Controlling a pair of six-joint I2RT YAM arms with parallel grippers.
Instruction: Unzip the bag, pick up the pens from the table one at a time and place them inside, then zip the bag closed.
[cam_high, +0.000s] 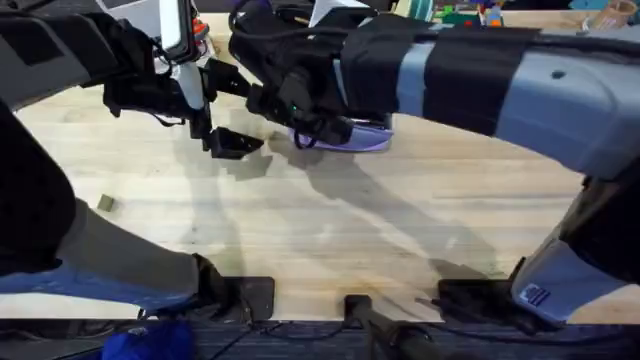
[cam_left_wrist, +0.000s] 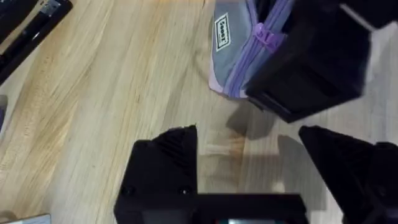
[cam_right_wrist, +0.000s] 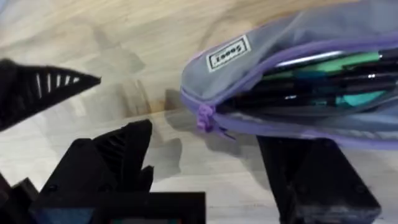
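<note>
**Both arms reach toward an open pouch at the far table**

Large and blurred at the right of the overhead frame, the right arm crosses to upper centre, its right gripper (cam_right_wrist: 205, 168) spread wide at the bag (cam_high: 345, 137). From the left, the left gripper (cam_left_wrist: 249, 162) hangs wide open just beside it, holding nothing. Lavender and grey, the bag lies unzipped on the table (cam_high: 330, 220), pens (cam_right_wrist: 317, 78) inside.

Both arms are extended to the far middle; the left gripper (cam_high: 232, 143) and right gripper (cam_high: 310, 128) are held spread apart.
</note>
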